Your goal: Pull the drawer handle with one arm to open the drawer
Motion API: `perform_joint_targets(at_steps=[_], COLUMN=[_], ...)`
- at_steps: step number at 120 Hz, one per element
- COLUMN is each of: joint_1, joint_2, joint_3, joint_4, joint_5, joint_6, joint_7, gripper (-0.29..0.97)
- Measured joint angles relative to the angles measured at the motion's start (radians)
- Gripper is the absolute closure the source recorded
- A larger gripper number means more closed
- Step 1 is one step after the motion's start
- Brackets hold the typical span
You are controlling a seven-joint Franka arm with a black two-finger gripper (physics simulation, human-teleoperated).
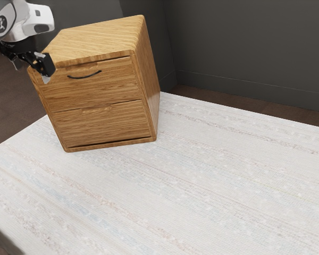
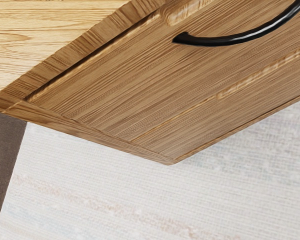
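Note:
A wooden cabinet (image 1: pixel 103 79) with two drawers stands at the back of the table, toward the exterior view's left. Its top drawer (image 1: pixel 93 85) carries a curved black handle (image 1: pixel 84 75) and sits flush with the cabinet front. My gripper (image 1: pixel 44 66) hangs at the cabinet's upper front corner, to the exterior view's left of the handle and apart from it. In the wrist view the black handle (image 2: pixel 240 35) curves across the drawer front (image 2: pixel 155 95), off to one side of my hand.
The lower drawer (image 1: pixel 103 123) is also flush. The pale table top (image 1: pixel 202 180) spreads wide in front of the cabinet and to the exterior view's right. A dark wall (image 1: pixel 244 42) rises behind, with dark floor (image 1: pixel 10 101) beyond the table's edge.

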Motion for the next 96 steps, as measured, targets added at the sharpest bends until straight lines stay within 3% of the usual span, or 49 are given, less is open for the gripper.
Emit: perform_joint_targets(at_steps=[27,45,54,96], joint_1=[-0.041,-0.121,-0.122,-0.175], joint_2=[-0.004,-0.194,-0.242,-0.233], joint_3=[0.007,0.005,0.007,0.009], joint_4=[-0.023,-0.355,-0.432,-0.466], joint_5=[0.029,0.144,0.181,0.226], joint_6=[0.048,0.233,0.323,0.522], joint_7=[0.099,0.155,0.183,0.286], gripper=[0.00,0.00,0.00,0.00])
